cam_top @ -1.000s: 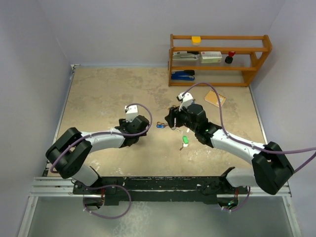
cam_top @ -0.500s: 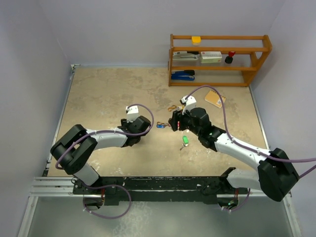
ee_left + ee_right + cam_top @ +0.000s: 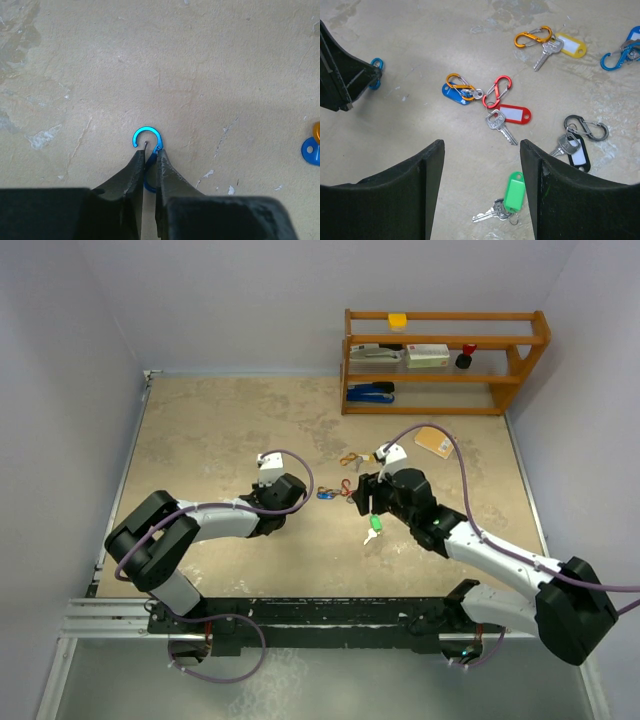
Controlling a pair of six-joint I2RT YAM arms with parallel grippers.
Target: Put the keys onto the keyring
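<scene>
My left gripper (image 3: 149,152) is shut on the lower loop of a blue S-shaped clip (image 3: 146,129), a keyring lying on the table; its upper hook sticks out past the fingertips. From above, that gripper (image 3: 283,502) sits left of the key cluster. My right gripper (image 3: 481,147) hangs open over the keys with nothing between its fingers. Below it lie a green-tagged key (image 3: 514,191), a red-tagged key (image 3: 515,113) on a red clip, a blue tag (image 3: 456,92) on an orange clip, a yellow-tagged key (image 3: 570,45) and a black-tagged key (image 3: 579,152).
A wooden shelf (image 3: 445,360) stands at the back right with a stapler and small items. A tan card (image 3: 435,440) lies in front of it. Another blue clip (image 3: 620,55) lies at the far right of the key cluster. Walls close in the table on both sides.
My left gripper has shut on the blue clip. My right arm has drawn back toward the near right, uncovering the keys it stood over.
</scene>
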